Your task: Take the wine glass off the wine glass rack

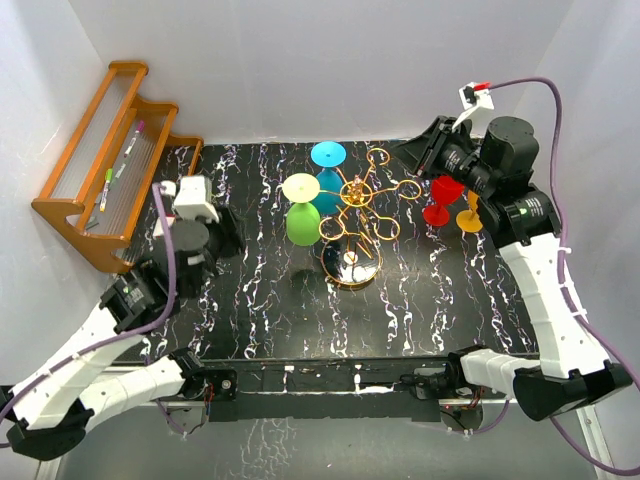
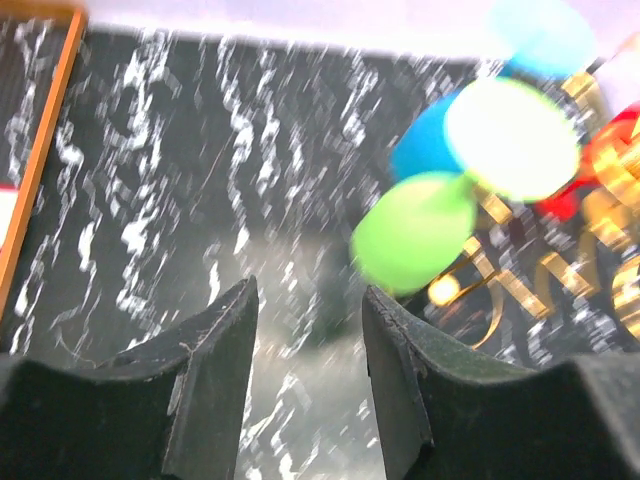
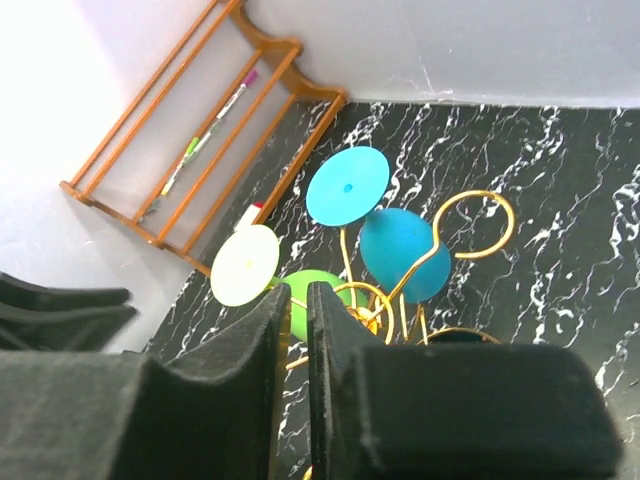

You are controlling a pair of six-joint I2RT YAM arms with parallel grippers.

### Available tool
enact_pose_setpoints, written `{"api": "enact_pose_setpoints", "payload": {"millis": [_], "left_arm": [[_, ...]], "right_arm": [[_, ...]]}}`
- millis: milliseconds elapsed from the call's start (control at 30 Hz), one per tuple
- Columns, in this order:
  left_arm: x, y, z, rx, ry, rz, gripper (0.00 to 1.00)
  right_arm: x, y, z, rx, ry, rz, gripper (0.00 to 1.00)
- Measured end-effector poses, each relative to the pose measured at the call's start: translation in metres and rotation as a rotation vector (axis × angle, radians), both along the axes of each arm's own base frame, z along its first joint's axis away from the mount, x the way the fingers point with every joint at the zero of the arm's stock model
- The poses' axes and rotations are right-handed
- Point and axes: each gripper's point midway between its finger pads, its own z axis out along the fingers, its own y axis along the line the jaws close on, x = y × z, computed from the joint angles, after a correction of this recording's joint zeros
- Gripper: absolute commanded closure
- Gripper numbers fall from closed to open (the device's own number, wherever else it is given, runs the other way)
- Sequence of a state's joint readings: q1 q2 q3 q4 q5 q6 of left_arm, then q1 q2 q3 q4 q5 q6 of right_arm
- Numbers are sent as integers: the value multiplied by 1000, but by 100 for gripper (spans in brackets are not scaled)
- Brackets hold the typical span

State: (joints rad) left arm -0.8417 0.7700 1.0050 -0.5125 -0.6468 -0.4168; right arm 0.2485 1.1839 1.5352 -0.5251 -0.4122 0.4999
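The gold wine glass rack (image 1: pixel 352 225) stands mid-table. A green wine glass (image 1: pixel 302 222) with a cream foot hangs on its left side. A blue wine glass (image 1: pixel 328 153) with a cyan foot hangs at its back. A red wine glass (image 1: pixel 440 200) and a yellow one (image 1: pixel 470 220) are at the rack's right, just below my right gripper (image 1: pixel 425 160). The right gripper (image 3: pixel 297 300) has its jaws almost together, with a thin gold sliver in the slit; I cannot tell what it is. It looks over the rack (image 3: pixel 470 225) and the green glass (image 3: pixel 315 290). My left gripper (image 2: pixel 308 320) is open and empty, left of the green glass (image 2: pixel 415 230).
An orange-brown wooden stepped shelf (image 1: pixel 110 160) with markers on it stands at the back left. White walls close in the black marbled table (image 1: pixel 250 320) on three sides.
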Motion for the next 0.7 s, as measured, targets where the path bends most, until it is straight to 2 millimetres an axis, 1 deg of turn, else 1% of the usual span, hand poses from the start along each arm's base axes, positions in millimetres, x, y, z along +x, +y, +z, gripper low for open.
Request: {"api": "enact_pose_setpoints", "payload": {"millis": [100,167,233,333,367,400,433,467,500,533,567,600,633,667,700], "left_arm": [[16,-20,64,-75,-80,-17,57],[28,-37,99,-105,-118,-38,58],[41,-54,129,-114,-133,-59,58],[72,-85,183,-159,-160,-99,58],[86,-92,201,-190,-174,-111,58],[100,-96,216,-224,-185,-123,58],[117,-95,228,-262,-195,-131,58],[131,-90,234,-288,-194,-130,59],[152,-77,237,-326,-191,-120,60],[171,-62,234,-362,-176,-105,62],[189,-44,224,-408,-143,-92,64],[205,-26,207,-466,-98,-80,64],[216,-8,188,-540,-51,-74,64],[225,7,163,-629,0,-67,64],[229,24,133,-727,50,-46,64]], "right_arm": [[-3,0,5,15,-45,12,80],[-8,4,12,40,-85,42,82],[-15,9,17,88,-109,74,84],[-24,17,25,152,-107,132,88],[-25,20,28,166,-110,152,88],[-24,23,28,176,-106,166,88],[-23,25,28,181,-98,177,88],[-20,26,25,180,-88,181,88],[-17,27,22,175,-73,179,86],[-12,27,20,167,-58,174,82],[-8,26,18,158,-41,167,79],[-4,25,16,152,-32,161,76],[-2,23,15,146,-26,154,73],[-2,21,13,141,-20,148,71],[-3,18,13,139,-22,146,71]]}}
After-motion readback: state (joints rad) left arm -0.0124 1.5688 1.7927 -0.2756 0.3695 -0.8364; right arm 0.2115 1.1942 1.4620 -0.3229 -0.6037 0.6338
